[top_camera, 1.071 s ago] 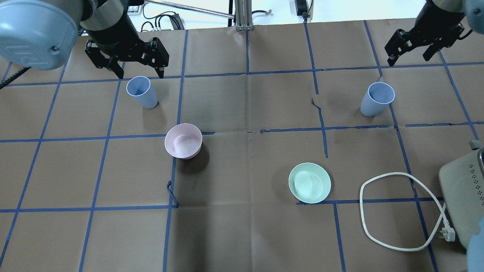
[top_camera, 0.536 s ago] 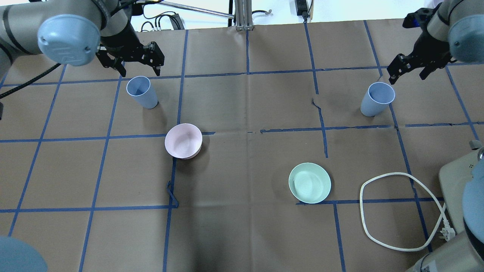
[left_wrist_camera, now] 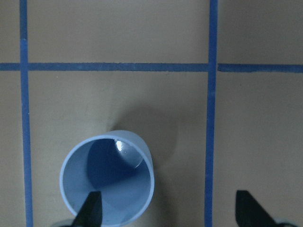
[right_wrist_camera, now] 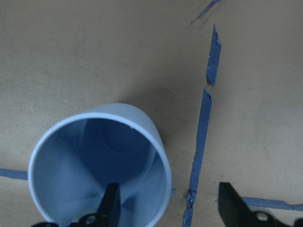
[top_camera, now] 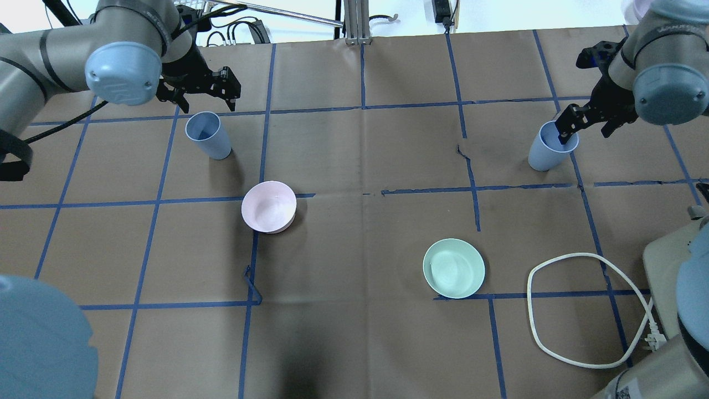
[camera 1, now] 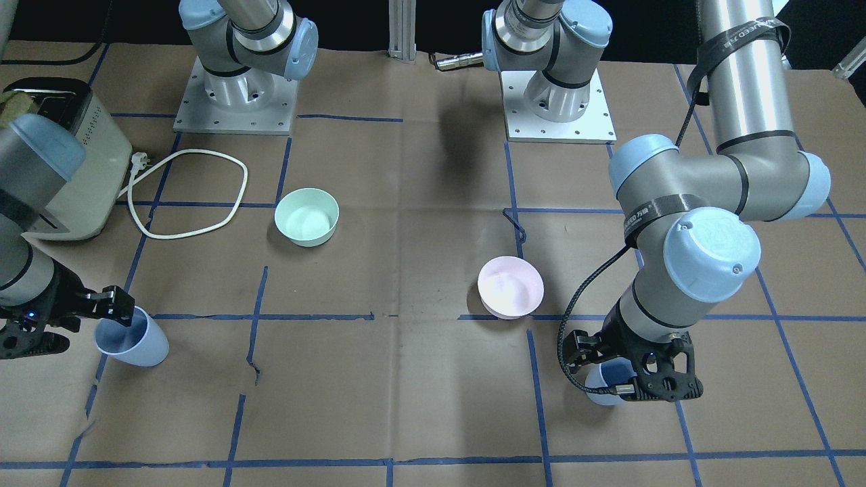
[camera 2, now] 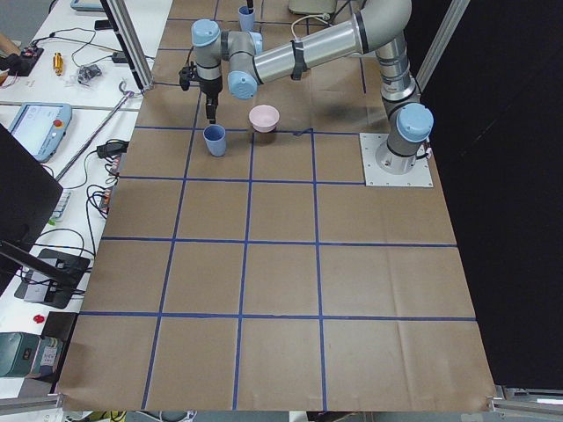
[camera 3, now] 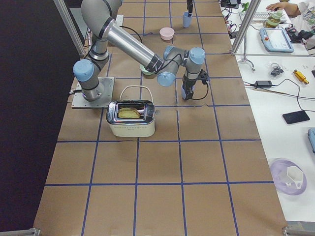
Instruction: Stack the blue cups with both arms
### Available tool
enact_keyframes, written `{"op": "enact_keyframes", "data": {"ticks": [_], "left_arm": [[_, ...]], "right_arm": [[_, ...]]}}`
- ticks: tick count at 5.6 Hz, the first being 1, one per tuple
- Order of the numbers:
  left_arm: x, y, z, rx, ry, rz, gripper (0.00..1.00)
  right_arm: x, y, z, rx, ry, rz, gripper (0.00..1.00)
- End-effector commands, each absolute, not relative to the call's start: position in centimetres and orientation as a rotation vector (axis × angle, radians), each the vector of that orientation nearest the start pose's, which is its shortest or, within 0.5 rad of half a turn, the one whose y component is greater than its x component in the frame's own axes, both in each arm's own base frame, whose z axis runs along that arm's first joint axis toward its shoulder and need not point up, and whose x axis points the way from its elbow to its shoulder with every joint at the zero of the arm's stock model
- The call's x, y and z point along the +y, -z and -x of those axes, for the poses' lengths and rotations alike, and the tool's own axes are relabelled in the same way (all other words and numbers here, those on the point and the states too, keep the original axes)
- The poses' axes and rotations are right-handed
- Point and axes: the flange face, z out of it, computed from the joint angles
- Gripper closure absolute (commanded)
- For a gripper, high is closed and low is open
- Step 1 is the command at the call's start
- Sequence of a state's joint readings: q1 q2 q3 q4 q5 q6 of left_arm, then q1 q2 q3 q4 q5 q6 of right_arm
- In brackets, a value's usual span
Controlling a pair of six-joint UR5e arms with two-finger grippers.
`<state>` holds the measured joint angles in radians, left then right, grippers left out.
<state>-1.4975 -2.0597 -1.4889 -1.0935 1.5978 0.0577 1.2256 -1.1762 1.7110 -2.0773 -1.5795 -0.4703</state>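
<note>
The left blue cup [top_camera: 207,134] stands upright at the far left; it also shows in the front view [camera 1: 604,387] and the left wrist view [left_wrist_camera: 108,177]. My left gripper [top_camera: 205,101] is open just above it. One finger [left_wrist_camera: 92,210] is over the cup's mouth, the other beyond its wall. The right blue cup [top_camera: 552,145] stands upright at the far right, also in the front view [camera 1: 132,345] and the right wrist view [right_wrist_camera: 99,165]. My right gripper [top_camera: 586,128] is open. One finger [right_wrist_camera: 111,204] is at the cup's mouth, the other outside.
A pale pink bowl [top_camera: 268,206] sits left of centre and a mint-green bowl [top_camera: 453,267] right of centre. A toaster [camera 1: 61,169] with a looped white cord [top_camera: 581,310] stands at the near right. Blue tape lines grid the brown table.
Both grippers have come down and closer to their cups. The right gripper's finger now overlaps the right cup's rim. Both cups and both bowls have stayed put.
</note>
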Motion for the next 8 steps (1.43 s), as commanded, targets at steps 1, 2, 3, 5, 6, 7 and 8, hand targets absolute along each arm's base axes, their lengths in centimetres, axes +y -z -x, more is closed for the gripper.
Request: {"op": "enact_keyframes", "data": {"ticks": [1, 2, 3, 5, 6, 7, 8], "left_arm": [[-67.9, -25.5, 8.1, 3.111, 0.033, 0.034, 0.01], [-68.0, -24.2, 8.1, 3.109, 0.002, 0.024, 0.13], [-67.9, -24.3, 8.1, 3.109, 0.004, 0.036, 0.62], [-67.9, -24.7, 8.1, 3.107, 0.016, 0.043, 0.95], [-67.8, -25.6, 8.1, 3.107, 0.037, 0.044, 0.99], [-67.8, -27.3, 8.8, 3.104, 0.073, 0.032, 1.0], [-68.0, -28.5, 10.0, 3.11, 0.106, 0.082, 1.0]], "right_arm": [[-60.8, -25.8, 7.8, 3.136, -0.031, 0.159, 0.9], [-61.7, -27.5, 7.8, 3.151, 0.017, 0.145, 0.9], [-62.9, -29.9, 7.7, 3.166, 0.065, 0.145, 0.9], [-62.7, -39.0, 4.9, 3.153, -0.048, 0.122, 0.91], [-60.6, -44.4, 3.6, 3.139, -0.119, 0.112, 0.91], [-59.1, -46.6, 2.8, 3.133, -0.151, 0.05, 0.91], [-59.3, -46.2, 2.7, 3.12, -0.157, 0.03, 0.91]]}}
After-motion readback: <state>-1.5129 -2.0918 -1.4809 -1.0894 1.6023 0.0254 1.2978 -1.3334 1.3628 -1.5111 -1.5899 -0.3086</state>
